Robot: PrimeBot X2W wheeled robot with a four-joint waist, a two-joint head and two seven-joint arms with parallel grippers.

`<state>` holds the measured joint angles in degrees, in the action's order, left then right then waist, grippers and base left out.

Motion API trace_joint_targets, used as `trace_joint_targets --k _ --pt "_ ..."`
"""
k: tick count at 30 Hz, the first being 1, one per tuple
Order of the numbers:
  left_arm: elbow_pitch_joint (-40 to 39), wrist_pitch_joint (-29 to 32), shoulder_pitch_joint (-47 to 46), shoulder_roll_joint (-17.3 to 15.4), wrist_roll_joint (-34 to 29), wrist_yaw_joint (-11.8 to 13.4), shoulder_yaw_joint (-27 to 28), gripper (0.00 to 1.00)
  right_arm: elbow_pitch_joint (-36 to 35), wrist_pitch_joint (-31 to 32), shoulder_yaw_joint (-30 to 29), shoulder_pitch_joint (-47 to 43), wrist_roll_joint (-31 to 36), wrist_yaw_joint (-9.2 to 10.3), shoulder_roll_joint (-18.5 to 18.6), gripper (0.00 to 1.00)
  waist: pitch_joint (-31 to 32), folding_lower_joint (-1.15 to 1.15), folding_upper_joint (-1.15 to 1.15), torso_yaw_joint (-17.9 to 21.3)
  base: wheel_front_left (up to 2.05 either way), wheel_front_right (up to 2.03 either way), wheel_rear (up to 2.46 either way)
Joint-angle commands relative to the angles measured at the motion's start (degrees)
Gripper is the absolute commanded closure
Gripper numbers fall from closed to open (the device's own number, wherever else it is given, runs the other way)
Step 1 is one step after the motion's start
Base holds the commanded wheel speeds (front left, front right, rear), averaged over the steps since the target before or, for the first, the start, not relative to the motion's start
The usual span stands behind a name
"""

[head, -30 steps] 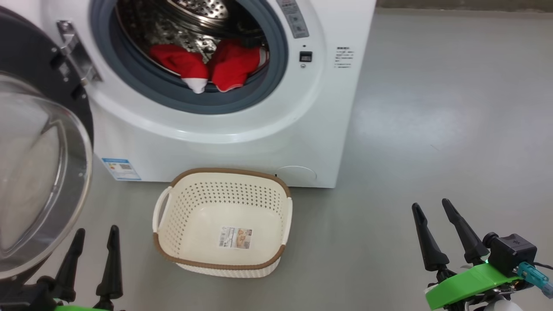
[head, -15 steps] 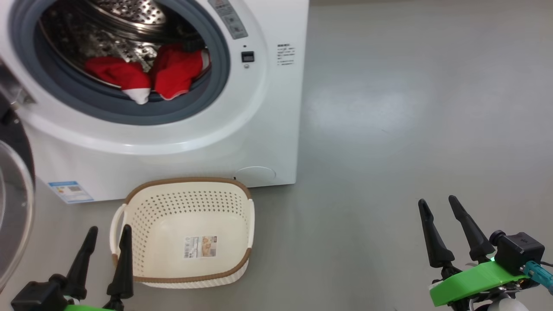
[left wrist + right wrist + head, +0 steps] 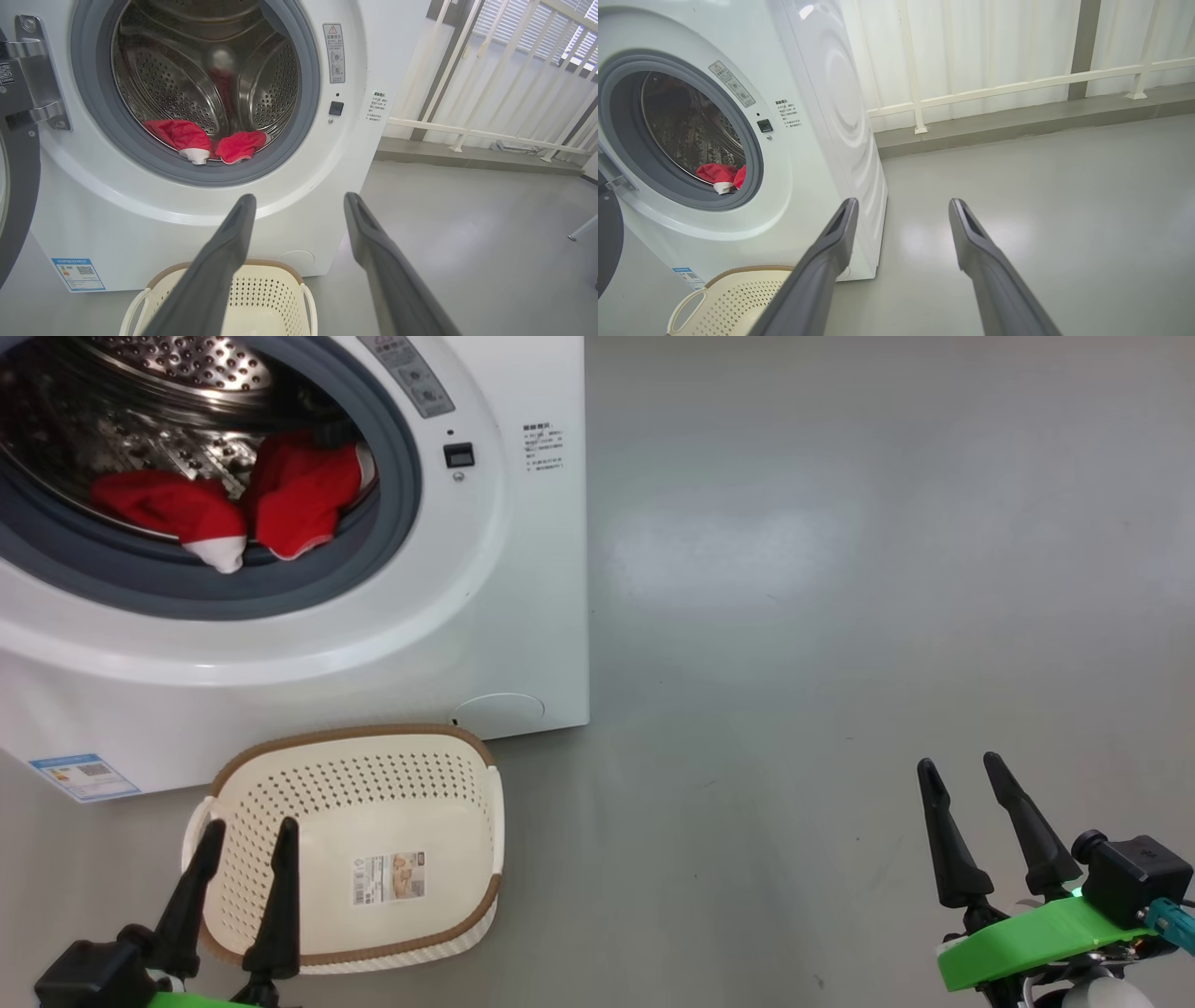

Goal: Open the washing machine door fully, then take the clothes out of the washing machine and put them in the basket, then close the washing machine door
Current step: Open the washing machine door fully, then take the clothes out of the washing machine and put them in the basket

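The white washing machine (image 3: 523,616) (image 3: 383,56) (image 3: 840,93) stands open at the left of the head view. Its black-rimmed door (image 3: 16,196) (image 3: 608,242) hangs swung out on its hinge at the far left of both wrist views. Red clothes (image 3: 233,509) (image 3: 205,142) (image 3: 720,175) with white trim lie at the front of the steel drum. The cream basket (image 3: 392,803) (image 3: 275,289) (image 3: 733,298) sits empty on the floor before the machine. My left gripper (image 3: 247,831) (image 3: 299,198) is open, well above the floor in front of the machine. My right gripper (image 3: 960,765) (image 3: 901,203) is open over bare floor, far right.
Grey floor (image 3: 840,616) stretches wide to the right of the machine. A white railing and low ledge (image 3: 1017,121) (image 3: 490,135) run behind it. A paper label (image 3: 387,877) lies on the basket's bottom.
The head camera has swung right, so the machine and basket slid left in the picture and the door left it. Both grippers stay open and well above the floor.
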<state>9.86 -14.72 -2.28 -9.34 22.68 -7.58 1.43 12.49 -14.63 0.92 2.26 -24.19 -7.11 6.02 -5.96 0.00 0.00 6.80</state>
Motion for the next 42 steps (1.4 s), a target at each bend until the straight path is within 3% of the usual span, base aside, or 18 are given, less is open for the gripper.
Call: trace_joint_targets --k 1,26,42 --pt "-1.8 -0.3 -0.8 -1.3 -0.5 0.1 1.4 0.00 -1.7 -0.4 1.2 0.4 0.3 -0.37 0.4 0.00 -0.1 0.00 0.00 0.0 0.00 0.00 0.00" --pt "-3.6 -0.3 0.1 -1.2 1.1 0.1 1.3 0.00 -1.9 -0.4 1.3 0.5 0.5 -0.37 0.5 0.00 0.2 0.00 0.00 -0.7 0.02 -0.02 0.00" --pt "-3.4 -0.3 -0.3 -1.6 1.3 0.1 0.7 0.00 -2.0 -0.4 1.6 0.3 0.5 -0.37 0.6 0.00 0.1 0.00 0.00 -1.0 0.94 -0.94 0.00"
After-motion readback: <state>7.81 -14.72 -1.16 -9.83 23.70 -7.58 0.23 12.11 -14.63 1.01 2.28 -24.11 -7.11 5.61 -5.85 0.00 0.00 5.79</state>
